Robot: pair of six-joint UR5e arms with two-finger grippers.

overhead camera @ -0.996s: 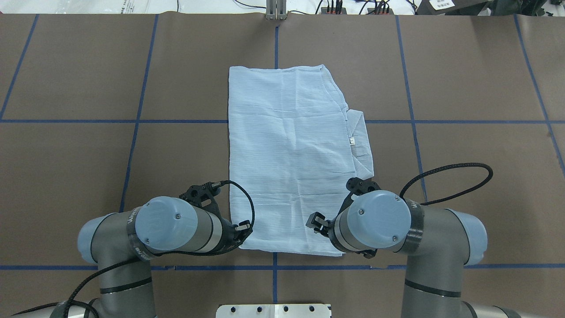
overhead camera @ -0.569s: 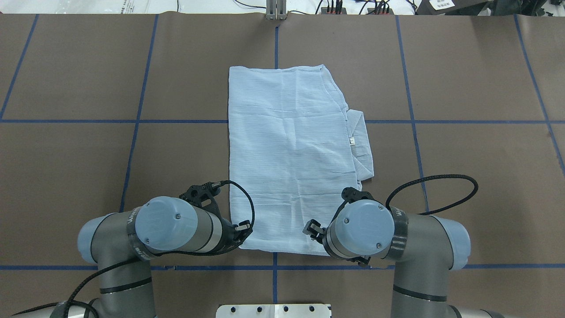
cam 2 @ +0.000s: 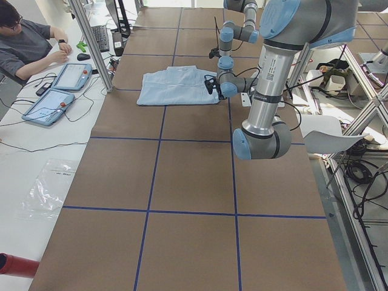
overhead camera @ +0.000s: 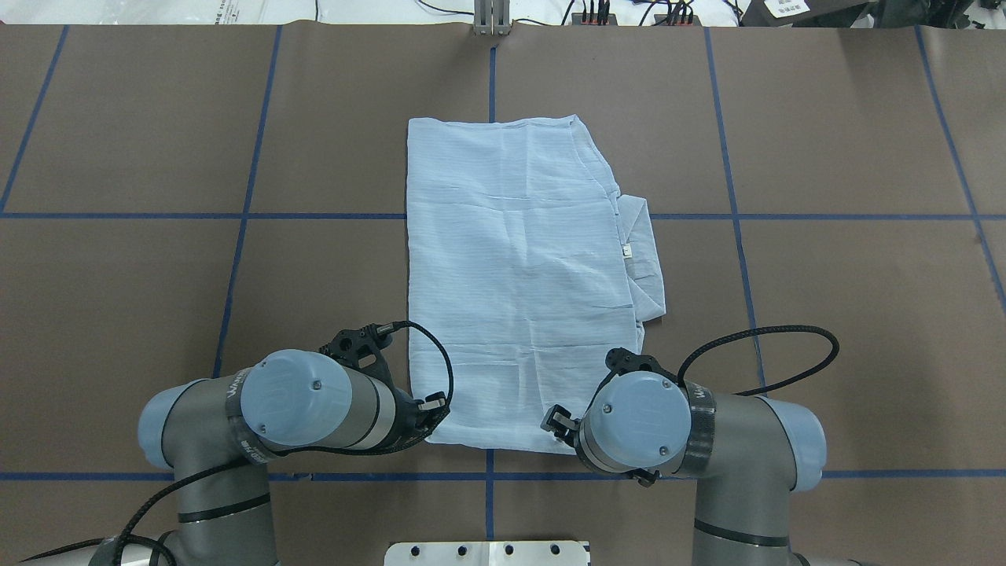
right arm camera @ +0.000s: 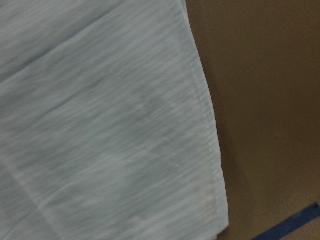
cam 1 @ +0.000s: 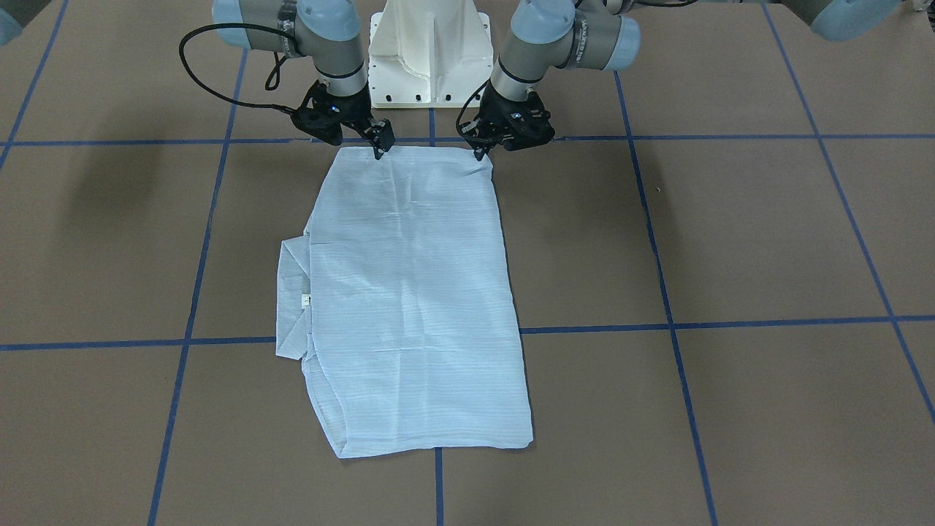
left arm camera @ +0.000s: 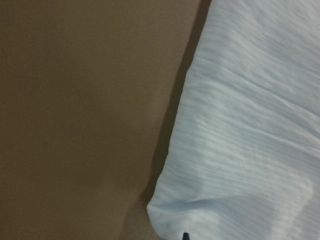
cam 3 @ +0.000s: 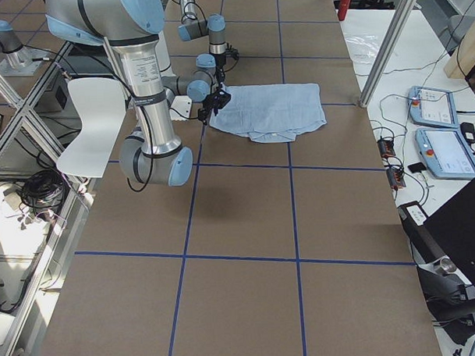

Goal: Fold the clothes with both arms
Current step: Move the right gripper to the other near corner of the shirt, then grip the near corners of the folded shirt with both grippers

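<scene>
- Left gripper [cam 1: 481, 150]: the tips sit at the shirt [overhead camera: 511, 267] corner nearest the robot base. The jaws are clamped.
- Right gripper [cam 1: 379, 145]: the tips meet the shirt's other robot-side corner. It is wide open.
- Shirt: thin, light blue, finely striped fabric, folded into a flat rectangle mid-way across the brown table [overhead camera: 825, 157]. The collar [overhead camera: 640, 255] protrudes on the robot's right.
- Both wrist views show you only crinkled fabric, a stitched hem and table; the fingers are cut off.
</scene>
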